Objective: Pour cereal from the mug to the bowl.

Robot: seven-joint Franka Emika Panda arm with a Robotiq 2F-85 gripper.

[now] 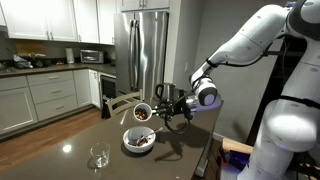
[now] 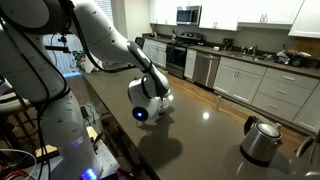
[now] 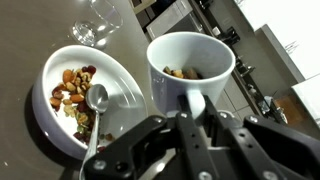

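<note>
My gripper (image 3: 183, 108) is shut on the white mug (image 3: 188, 68), which is tilted on its side with its mouth open to the wrist view. A few nuts and pieces (image 3: 183, 72) of dried fruit lie inside it. The white bowl (image 3: 80, 95) sits to the left with mixed nuts, dried fruit and a metal spoon (image 3: 96, 100) in it. In an exterior view the mug (image 1: 143, 111) is held tipped above the bowl (image 1: 138, 140), with my gripper (image 1: 160, 108) at its side. In the other exterior view the arm hides mug and bowl.
A clear drinking glass (image 1: 99, 156) stands on the dark countertop (image 1: 60, 155) near the bowl; it also shows in the wrist view (image 3: 97, 20). A steel kettle (image 2: 261, 139) stands on the counter. A fridge (image 1: 141, 50) and cabinets are behind.
</note>
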